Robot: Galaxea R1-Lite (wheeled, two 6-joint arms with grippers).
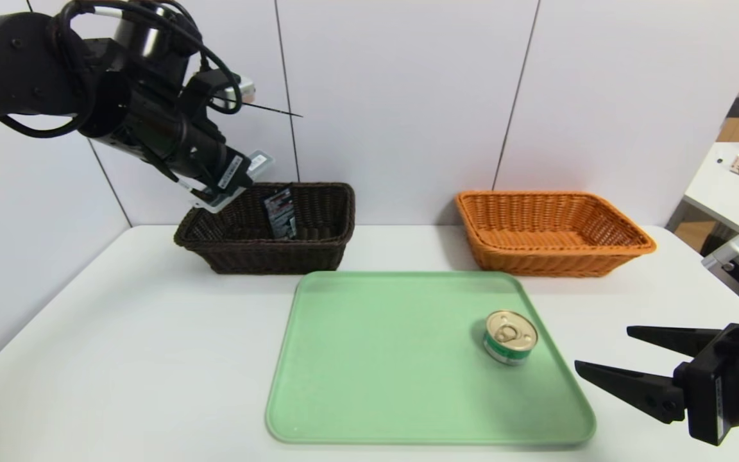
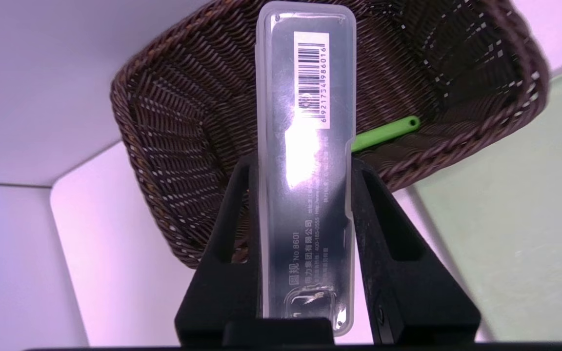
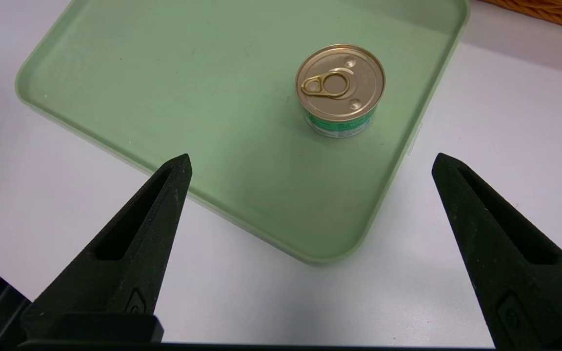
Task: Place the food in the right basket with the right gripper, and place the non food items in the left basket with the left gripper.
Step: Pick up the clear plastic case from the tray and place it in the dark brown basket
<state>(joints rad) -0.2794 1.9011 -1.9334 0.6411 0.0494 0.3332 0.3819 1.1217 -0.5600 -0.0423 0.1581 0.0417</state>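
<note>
On your white table (image 1: pixel 119 359) the green tray (image 1: pixel 376 359) carries a tin can (image 1: pixel 510 337) near its right edge. Your left gripper (image 1: pixel 222 192) clamps a clear plastic case (image 2: pixel 305 161) above the brown basket (image 1: pixel 318 250); your right gripper (image 1: pixel 626 356), fingers wide, hovers beside the tray's right edge.

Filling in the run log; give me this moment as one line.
left hand: shut on clear case, above dark basket | right hand: open, beside tray | can: on tray | orange basket: empty
</note>
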